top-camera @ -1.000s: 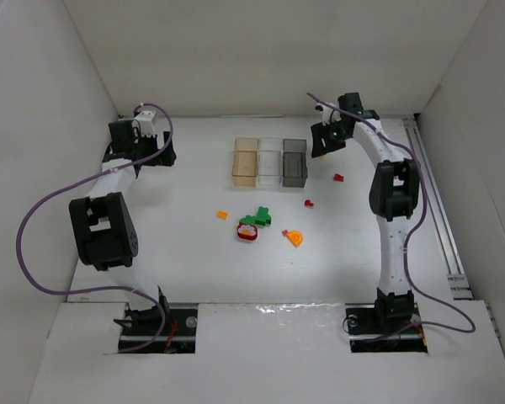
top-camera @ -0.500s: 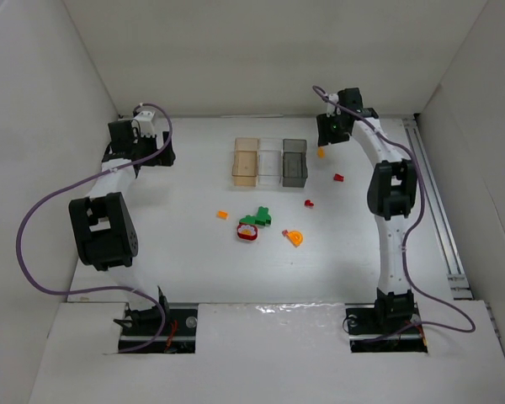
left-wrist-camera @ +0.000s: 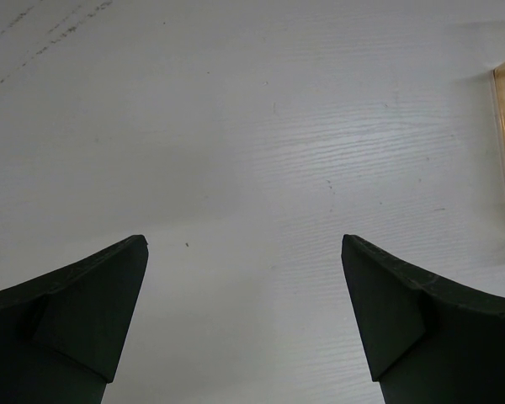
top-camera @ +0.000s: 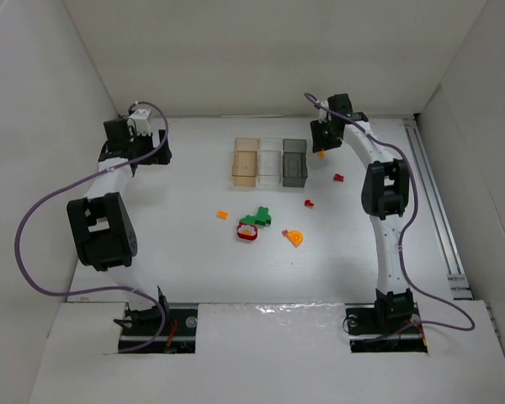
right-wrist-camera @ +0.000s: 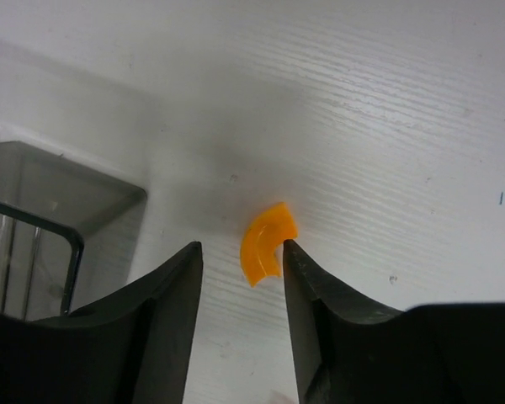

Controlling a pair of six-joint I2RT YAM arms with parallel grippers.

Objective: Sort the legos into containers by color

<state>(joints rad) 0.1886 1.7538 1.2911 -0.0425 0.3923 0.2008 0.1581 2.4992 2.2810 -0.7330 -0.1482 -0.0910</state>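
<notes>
Beyond the right end of the row of boxes, my right gripper [right-wrist-camera: 242, 247] hangs low over the table, jaws a little apart and gripping nothing. A curved orange piece [right-wrist-camera: 268, 242] lies on the table in the gap. It sits close against one finger and clear of the other; I cannot tell whether it touches. The dark grey box [right-wrist-camera: 67, 192] stands just beside it.

To take it well, I would first shift sideways until the piece sits in the middle of the gap. Then I would go down until both pads straddle it and close slowly. A small curved bit like this could twist or squirt out if one pad arrives first.

I judge it belongs in the amber box [top-camera: 246, 142], at the far end of the row from me. So I must lift above the walls and pass over the grey box and the clear box [top-camera: 270, 142].

My left gripper [left-wrist-camera: 244, 240] is wide open over bare table beside the amber box, holding nothing.
</notes>
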